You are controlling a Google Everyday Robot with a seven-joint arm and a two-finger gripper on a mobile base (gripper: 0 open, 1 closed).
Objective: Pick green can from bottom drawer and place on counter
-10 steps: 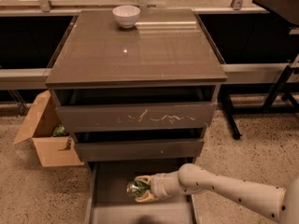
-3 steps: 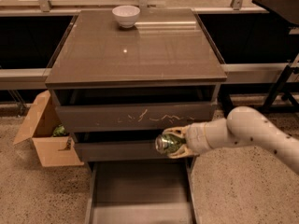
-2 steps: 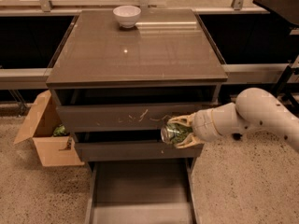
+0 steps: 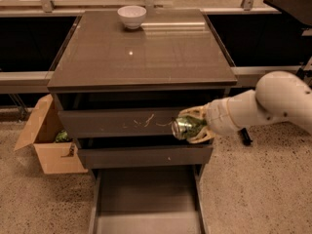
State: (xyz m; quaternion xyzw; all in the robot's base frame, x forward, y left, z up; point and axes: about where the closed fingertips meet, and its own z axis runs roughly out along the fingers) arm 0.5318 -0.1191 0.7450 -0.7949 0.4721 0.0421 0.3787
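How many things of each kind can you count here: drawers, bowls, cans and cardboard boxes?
Drawers: 3, top drawer, middle drawer, bottom drawer
Bowls: 1, white bowl on the counter
Cans: 1, green can in the gripper, jaws shut on it, before the top drawer
Cardboard boxes: 1, cardboard box
Total: 6

gripper (image 4: 191, 126) just below counter's (image 4: 141, 57) front edge nr right corner, fingers wrapped round green can (image 4: 180, 127), hiding much of it; markings unreadable. arm (image 4: 278, 99) cut off at rt edge. bottom drawer (image 4: 146, 199) cut by btm edge. green item (image 4: 62, 136) in cardboard box (image 4: 46, 152) mostly hidden.
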